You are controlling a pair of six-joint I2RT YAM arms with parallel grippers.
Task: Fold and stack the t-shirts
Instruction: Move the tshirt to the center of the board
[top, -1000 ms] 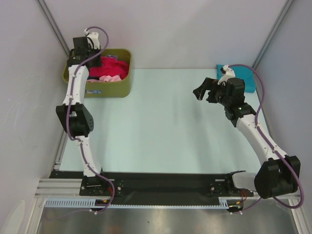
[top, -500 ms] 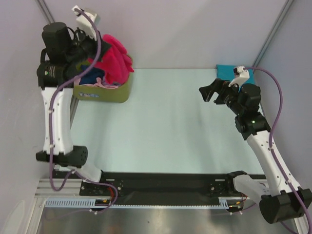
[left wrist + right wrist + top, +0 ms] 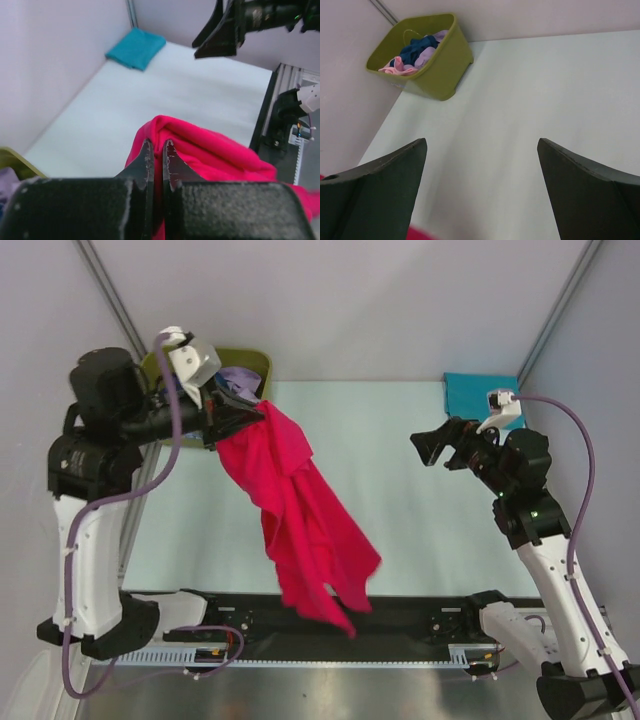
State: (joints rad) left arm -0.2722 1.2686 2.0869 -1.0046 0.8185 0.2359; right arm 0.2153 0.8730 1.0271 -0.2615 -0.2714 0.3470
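My left gripper (image 3: 248,420) is shut on the bright red t-shirt (image 3: 305,515) and holds it high over the table's left half, the cloth hanging down toward the near edge. In the left wrist view the jaws (image 3: 158,150) pinch a fold of the red cloth (image 3: 215,150). A folded teal t-shirt (image 3: 482,395) lies at the far right corner and shows in the left wrist view (image 3: 136,47). My right gripper (image 3: 432,446) is open and empty above the right half, its fingers (image 3: 395,175) wide apart. Navy, pink and lavender tees (image 3: 417,55) lie in the bin.
The olive-green bin (image 3: 437,62) stands at the far left corner, partly hidden behind my left arm in the top view (image 3: 255,362). White walls close in the left, back and right. A black rail (image 3: 420,615) runs along the near edge.
My left gripper has lifted the red t-shirt out of the bin and swung it right and toward the near edge, so the shirt now hangs free. The right arm has risen slightly.
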